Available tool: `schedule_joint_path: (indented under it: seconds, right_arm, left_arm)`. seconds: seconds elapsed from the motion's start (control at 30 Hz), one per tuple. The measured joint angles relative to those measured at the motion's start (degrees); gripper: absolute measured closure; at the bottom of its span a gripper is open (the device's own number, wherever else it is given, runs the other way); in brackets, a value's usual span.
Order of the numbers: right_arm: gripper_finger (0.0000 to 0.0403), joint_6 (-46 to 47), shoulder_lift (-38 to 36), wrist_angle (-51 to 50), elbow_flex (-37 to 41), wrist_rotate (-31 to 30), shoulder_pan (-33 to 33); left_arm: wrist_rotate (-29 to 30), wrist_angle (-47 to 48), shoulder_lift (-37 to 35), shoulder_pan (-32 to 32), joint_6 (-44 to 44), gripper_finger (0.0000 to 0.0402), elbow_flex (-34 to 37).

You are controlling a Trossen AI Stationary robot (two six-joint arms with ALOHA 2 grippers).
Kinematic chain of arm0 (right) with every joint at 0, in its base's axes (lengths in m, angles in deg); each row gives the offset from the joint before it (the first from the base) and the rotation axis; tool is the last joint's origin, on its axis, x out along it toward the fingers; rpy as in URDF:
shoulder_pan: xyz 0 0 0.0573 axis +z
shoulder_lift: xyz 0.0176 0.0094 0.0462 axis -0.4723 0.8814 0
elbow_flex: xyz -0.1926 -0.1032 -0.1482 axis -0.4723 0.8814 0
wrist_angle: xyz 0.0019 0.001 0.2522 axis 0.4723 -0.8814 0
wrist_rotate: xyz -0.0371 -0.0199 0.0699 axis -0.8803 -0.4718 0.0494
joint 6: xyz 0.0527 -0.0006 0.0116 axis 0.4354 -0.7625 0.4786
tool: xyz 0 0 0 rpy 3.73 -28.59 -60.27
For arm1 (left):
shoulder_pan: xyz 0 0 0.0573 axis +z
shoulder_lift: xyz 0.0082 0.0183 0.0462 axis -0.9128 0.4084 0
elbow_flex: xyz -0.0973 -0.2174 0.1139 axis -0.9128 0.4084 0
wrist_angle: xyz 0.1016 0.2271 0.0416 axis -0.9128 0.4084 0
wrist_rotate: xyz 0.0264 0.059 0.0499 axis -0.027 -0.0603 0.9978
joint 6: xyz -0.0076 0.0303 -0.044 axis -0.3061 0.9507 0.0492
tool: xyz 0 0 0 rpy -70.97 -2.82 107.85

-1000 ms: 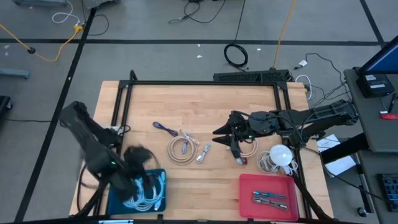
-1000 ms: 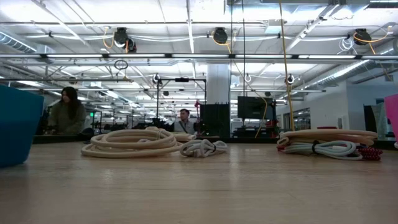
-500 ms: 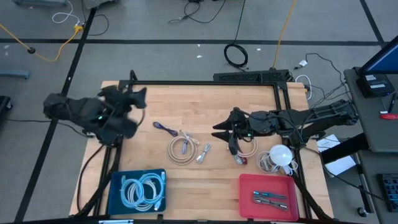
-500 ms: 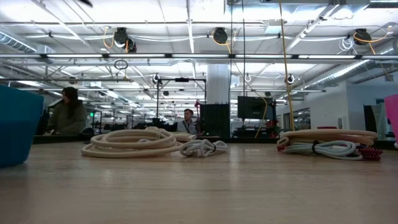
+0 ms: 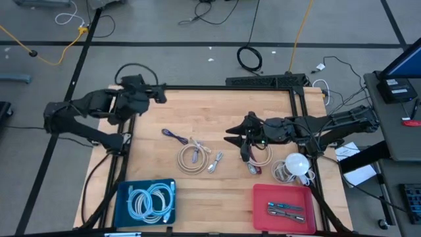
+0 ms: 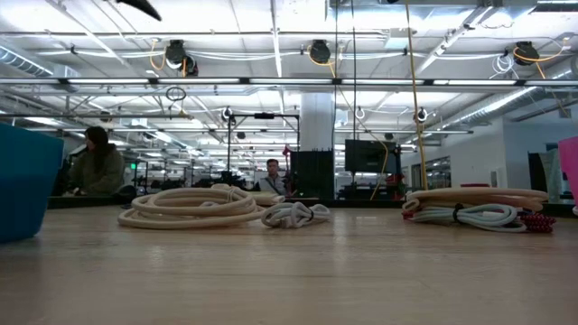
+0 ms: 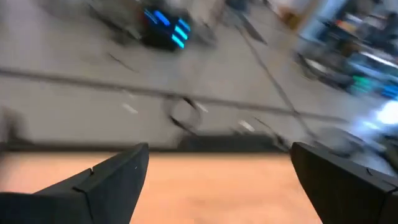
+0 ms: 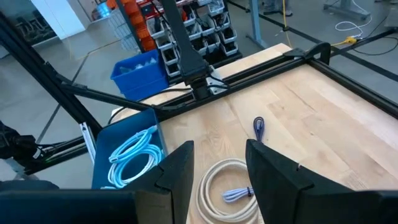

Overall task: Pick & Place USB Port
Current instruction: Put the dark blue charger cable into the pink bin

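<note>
The right gripper (image 5: 242, 146) is hovering over the cable coil (image 5: 260, 155) on the counter (image 5: 217, 112), jaws partly parted, gripping nothing. The left gripper (image 5: 158, 94) is moving at the far edge, jaws wide, empty. The cable is looking light and floppy; gripping its stiff plug seems best.

Your cables lie spread over the table, some touching each other.
You have a cream coil (image 5: 189, 158) flat mid-table, with a small grey-white bundle (image 5: 215, 162) just beside it and a purple cable (image 5: 173, 135) near its far side; pale blue coils (image 5: 150, 201) sit in the blue bin (image 5: 122, 197).
</note>
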Motion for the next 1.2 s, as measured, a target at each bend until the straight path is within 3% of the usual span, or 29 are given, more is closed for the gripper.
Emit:
schedule_joint_path:
  seconds: [0.2,0.37,0.43,0.6,0.7,0.77,0.83,0.93,1.0,1.07,1.1,1.2]
  right_arm:
    - [0.0266,0.0,0.0,0.0,0.0,0.0,0.0]
    - [0.0266,0.0,0.0,0.0,0.0,0.0,0.0]
    - [0.0266,0.1,0.0,0.0,0.0,0.0,0.0]
    - [0.0266,0.2,0.0,0.0,0.0,0.2,0.0]
    - [0.0266,0.2,0.0,0.0,0.0,0.2,0.0]
    - [0.0266,0.2,0.0,-0.1,0.0,0.2,0.0]
    - [0.0266,0.2,0.0,-0.3,0.0,0.3,0.0]
    - [0.0266,0.2,0.0,-0.3,0.0,0.3,0.0]
    - [0.0266,0.1,0.0,-0.3,0.0,0.3,0.0]
    - [0.0266,0.1,0.0,-0.3,0.0,0.3,0.0]
    - [0.0266,0.1,0.0,-0.3,0.0,0.3,0.0]
    - [0.0266,0.2,0.0,-0.4,0.0,0.3,0.0]
  left_arm:
    - [-16.8,-21.1,-0.4,0.4,19.1,0.0004,0.0]
    - [-30.1,-30.3,0.6,-0.4,26.1,0.0004,0.0]
    - [-36.6,-33.5,0.9,-1.3,27.2,0.0004,0.0]
    - [-63.8,-46.3,4.0,-3.3,26.5,0.0005,0.0]
    - [-72.1,-44.9,6.7,-5.1,24.3,0.0005,-0.1]
    - [-72.9,-35.4,8.9,-6.2,24.0,0.0005,-0.1]
    - [-70.0,-19.8,11.3,-6.6,26.0,0.0005,0.0]
    - [-57.7,4.3,16.4,-6.3,33.5,0.0005,0.1]
    - [-45.3,17.3,20.2,-5.7,38.7,0.0005,0.5]
    - [-35.8,21.6,23.3,-4.4,40.9,0.0005,2.8]
    - [-34.1,21.3,24.6,-3.2,41.1,0.0005,4.1]
    - [-36.0,15.5,28.1,0.7,39.2,0.0005,8.2]
